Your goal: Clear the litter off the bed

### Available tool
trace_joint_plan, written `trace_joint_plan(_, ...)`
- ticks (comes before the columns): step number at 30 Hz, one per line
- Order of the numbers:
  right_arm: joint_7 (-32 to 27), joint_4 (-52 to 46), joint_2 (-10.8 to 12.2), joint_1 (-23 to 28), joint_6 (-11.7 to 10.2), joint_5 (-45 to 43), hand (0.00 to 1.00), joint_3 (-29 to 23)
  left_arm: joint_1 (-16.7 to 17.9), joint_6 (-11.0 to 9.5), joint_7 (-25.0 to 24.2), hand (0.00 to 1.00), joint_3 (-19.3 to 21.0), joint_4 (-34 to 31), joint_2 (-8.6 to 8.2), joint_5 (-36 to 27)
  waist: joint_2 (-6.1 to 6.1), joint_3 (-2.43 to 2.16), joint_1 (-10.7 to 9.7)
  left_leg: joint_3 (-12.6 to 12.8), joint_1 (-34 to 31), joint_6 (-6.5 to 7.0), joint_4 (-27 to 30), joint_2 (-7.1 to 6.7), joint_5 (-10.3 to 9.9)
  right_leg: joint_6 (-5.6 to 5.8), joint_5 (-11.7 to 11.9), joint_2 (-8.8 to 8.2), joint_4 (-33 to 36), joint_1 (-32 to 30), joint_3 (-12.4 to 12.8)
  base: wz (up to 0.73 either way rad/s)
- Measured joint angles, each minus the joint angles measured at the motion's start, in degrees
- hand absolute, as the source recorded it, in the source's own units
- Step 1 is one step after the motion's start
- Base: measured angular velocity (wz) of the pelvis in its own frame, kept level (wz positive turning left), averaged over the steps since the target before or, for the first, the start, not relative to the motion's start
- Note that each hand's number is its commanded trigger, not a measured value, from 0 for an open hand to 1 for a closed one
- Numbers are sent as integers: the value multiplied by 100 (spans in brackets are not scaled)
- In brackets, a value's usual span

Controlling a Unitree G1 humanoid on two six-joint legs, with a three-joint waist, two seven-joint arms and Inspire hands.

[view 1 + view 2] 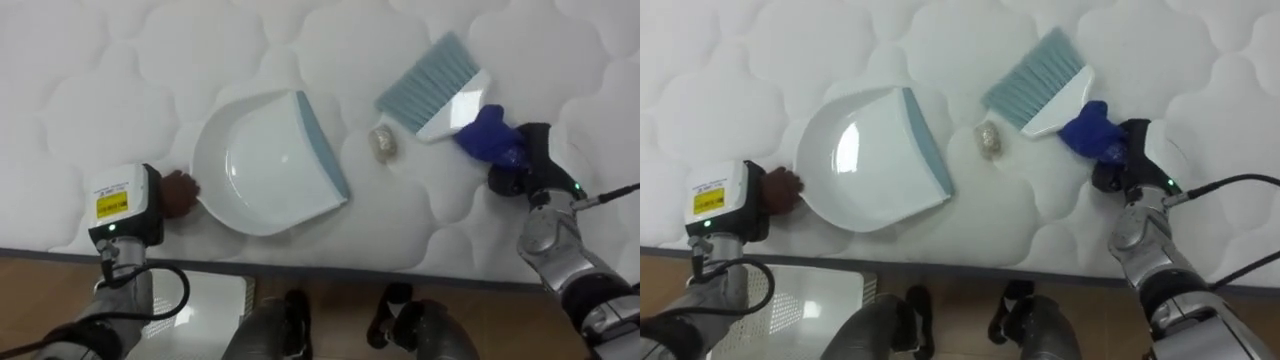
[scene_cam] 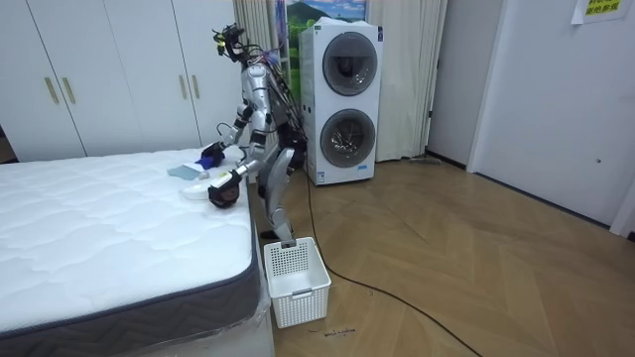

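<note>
On the bed (image 1: pixel 100 80), a small scrap (image 1: pixel 382 143) lies between the dustpan (image 1: pixel 265 165) lip and the brush (image 1: pixel 435 85), whose blue handle is clasped in the right robot hand (image 1: pixel 522 160). The left robot hand (image 1: pixel 165 195) is set at the dustpan's rear, but its finger state cannot be told. If swept too hard or off line, the light scrap could be flicked past the lip, or a loosely held dustpan shoved back.

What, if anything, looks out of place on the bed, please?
A small crumpled scrap lies on the white mattress, between the dustpan and the brush; it is litter that does not belong on a bed. Nothing else stands out.
</note>
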Motion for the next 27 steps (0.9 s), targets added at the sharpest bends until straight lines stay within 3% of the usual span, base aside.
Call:
trace_joint_plan(6,53,20,-366,-120,320,-1076,100,117,-181,173,-6,100,-221,-104,358,191,-280,6,-13,11,-77,21,107,5,9,-14,11,-25,78,-68,17,0)
trace_joint_plan(10,192,15,-653,-139,520,-1753,100,112,-172,227,-7,100,-224,-108,421,282,-404,4,12,51,-60,24,104,26,9,-27,37,-7,69,-84,51,-4)
trace_joint_plan(18,339,-14,-928,-369,748,-3125,100,124,-199,323,2,100,-133,-140,590,545,-500,24,-2,146,-19,26,111,119,5,-75,68,44,34,-76,92,-7)
trace_joint_plan(22,384,-65,-932,-539,921,-3737,100,343,-203,338,-26,100,-149,-134,709,560,-498,24,0,150,30,-2,109,290,-3,-119,193,239,-236,86,26,-13)
trace_joint_plan(27,385,-84,-933,-680,1096,-4294,100,341,-202,403,-113,100,-151,-157,711,569,-511,23,-8,152,36,-1,88,289,-1,-99,227,250,-298,110,12,-1)
